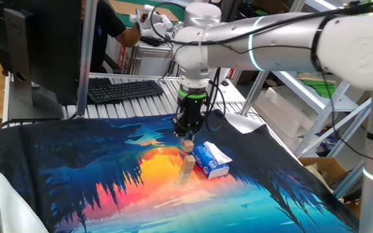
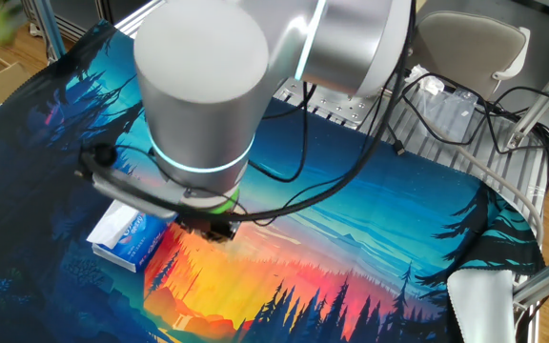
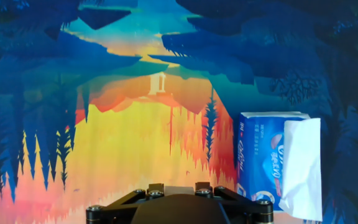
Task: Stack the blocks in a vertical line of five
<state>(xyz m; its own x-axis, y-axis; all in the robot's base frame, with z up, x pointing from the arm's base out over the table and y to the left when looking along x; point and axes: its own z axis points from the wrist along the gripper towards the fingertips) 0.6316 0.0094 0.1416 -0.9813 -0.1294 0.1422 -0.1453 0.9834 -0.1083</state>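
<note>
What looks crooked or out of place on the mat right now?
Nothing looks spilled or damaged. The block stack stands upright under the gripper, right beside the tissue box, whose tissue sticks out as usual. The stack looks straight.
</note>
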